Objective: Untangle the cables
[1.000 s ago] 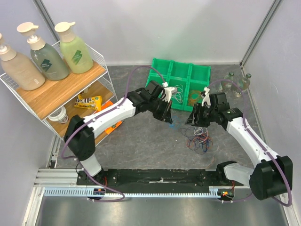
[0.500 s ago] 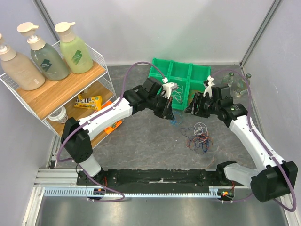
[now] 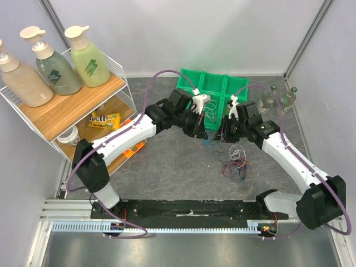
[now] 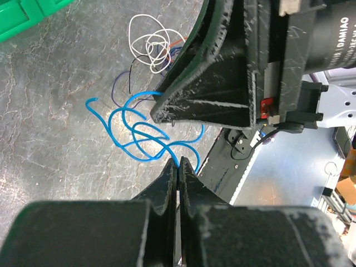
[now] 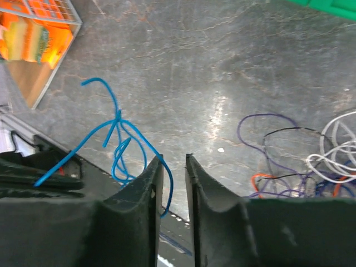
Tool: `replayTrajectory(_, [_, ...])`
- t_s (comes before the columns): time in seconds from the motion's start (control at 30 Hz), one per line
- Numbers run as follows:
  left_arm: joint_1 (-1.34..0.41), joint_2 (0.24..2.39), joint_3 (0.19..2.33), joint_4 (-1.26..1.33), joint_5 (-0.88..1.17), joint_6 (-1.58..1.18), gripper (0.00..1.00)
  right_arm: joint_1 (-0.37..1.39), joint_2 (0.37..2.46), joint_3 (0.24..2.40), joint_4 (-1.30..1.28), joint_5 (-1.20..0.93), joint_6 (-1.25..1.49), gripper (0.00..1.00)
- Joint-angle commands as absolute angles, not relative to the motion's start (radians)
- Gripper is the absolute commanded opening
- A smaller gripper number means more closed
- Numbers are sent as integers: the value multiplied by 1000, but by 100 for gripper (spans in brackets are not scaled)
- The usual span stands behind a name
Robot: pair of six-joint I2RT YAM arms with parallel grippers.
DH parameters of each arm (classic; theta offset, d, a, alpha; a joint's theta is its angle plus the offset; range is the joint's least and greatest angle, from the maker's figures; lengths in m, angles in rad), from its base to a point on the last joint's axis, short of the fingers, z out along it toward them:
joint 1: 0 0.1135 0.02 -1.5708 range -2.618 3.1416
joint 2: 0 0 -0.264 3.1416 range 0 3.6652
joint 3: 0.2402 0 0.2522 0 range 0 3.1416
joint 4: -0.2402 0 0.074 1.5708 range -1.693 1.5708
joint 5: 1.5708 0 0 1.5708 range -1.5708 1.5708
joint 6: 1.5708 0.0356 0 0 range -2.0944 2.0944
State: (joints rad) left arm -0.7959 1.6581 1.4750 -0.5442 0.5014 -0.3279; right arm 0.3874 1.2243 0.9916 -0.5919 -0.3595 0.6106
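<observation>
My left gripper is shut on a thin blue cable, which hangs in loops above the grey table; in the top view that gripper is just in front of the green tray. My right gripper is right next to it with jaws nearly shut and still closing. A strand of the blue cable runs past its left fingertip and into the gap. The rest of the cables, white, purple, orange-red and black, lie in a loose heap on the table; they also show in the right wrist view.
A wire shelf with three pump bottles and snack packets stands at the left. Two glass bottles stand right of the tray. White wires lie in a tray compartment. The rail runs along the near edge.
My right gripper has swung left and up, away from the heap, until it is beside the left gripper and the hanging blue cable. The left gripper has hardly moved.
</observation>
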Motion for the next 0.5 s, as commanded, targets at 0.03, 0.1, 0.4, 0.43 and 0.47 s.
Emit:
replayTrajectory(0.03, [-790, 1641, 1522, -538, 519, -337, 2, 391, 1233, 992, -612, -230, 604, 20])
replayTrajectory(0.1, [-788, 1634, 1526, -557, 494, -331, 2, 394, 1235, 1025, -696, -103, 577, 18])
replayTrajectory(0.4, [-770, 1588, 1511, -618, 379, -305, 2, 393, 1181, 1157, -900, 454, 413, 4])
replayTrajectory(0.43, [-769, 1582, 1508, -620, 373, -304, 2, 393, 1171, 1160, -900, 466, 405, 3])
replayTrajectory(0.47, [-767, 1577, 1502, -620, 364, -302, 2, 391, 1163, 1161, -899, 483, 396, 3])
